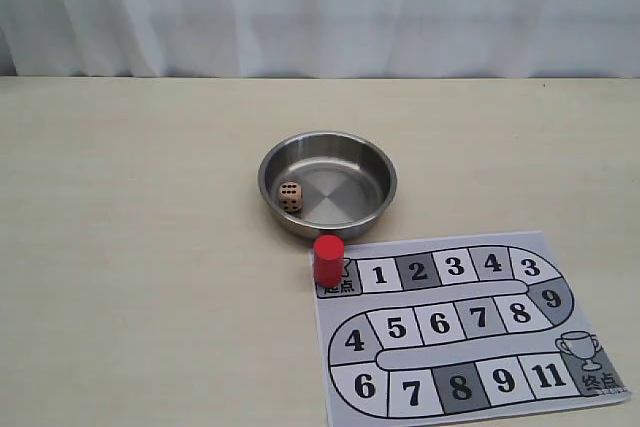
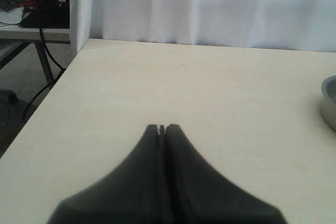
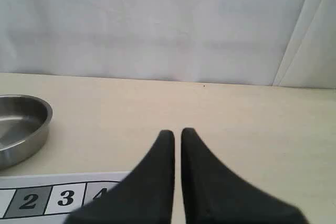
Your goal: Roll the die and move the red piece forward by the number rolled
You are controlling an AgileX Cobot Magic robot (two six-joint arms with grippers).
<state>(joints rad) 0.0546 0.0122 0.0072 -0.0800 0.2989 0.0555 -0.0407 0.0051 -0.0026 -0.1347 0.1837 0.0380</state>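
Note:
The die [image 1: 290,195], a pale wooden cube with dark pips, rests inside a steel bowl [image 1: 328,137] near its left wall. The red piece [image 1: 328,259], a plain red cylinder, stands upright on the start square at the top left corner of the printed board [image 1: 470,332]. Neither arm shows in the exterior view. My left gripper [image 2: 161,127] hovers over bare table, shut and empty, with the bowl's rim [image 2: 329,100] at the frame edge. My right gripper [image 3: 178,132] hangs shut with only a thin slit between its fingers, holding nothing, beside the bowl [image 3: 31,124] and the board [image 3: 63,198].
The board's numbered squares run from the start square round a winding track to a trophy square [image 1: 585,352]. A white curtain [image 1: 320,7] backs the table. The table's left edge [image 2: 37,114] drops off towards a desk and cables.

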